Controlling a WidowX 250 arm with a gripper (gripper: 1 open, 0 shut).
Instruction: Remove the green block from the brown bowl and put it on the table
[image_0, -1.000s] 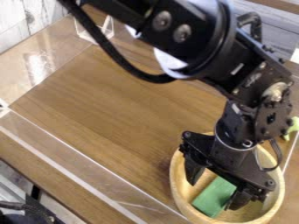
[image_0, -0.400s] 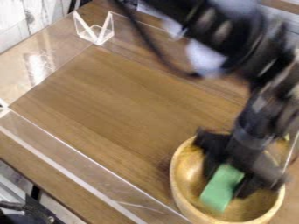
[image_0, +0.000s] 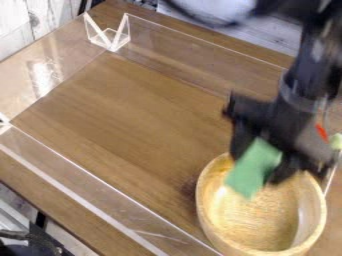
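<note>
The green block (image_0: 253, 168) hangs tilted in the air above the brown bowl (image_0: 262, 212), held between the black fingers of my gripper (image_0: 263, 155). The gripper points down and is shut on the block's upper end. The image is motion-blurred. The bowl sits at the lower right of the dark wood-grain table (image_0: 134, 110) and nothing shows inside it. The arm rises out of the top right of the view.
Clear acrylic walls (image_0: 80, 195) run along the table's near and left edges. A small clear acrylic stand (image_0: 107, 33) sits at the far left corner. A bit of red and green shows at the right edge (image_0: 329, 137) behind the gripper.
The gripper closed on the green block inside the bowl and has lifted it up out of the bowl. The arm has risen with it.
</note>
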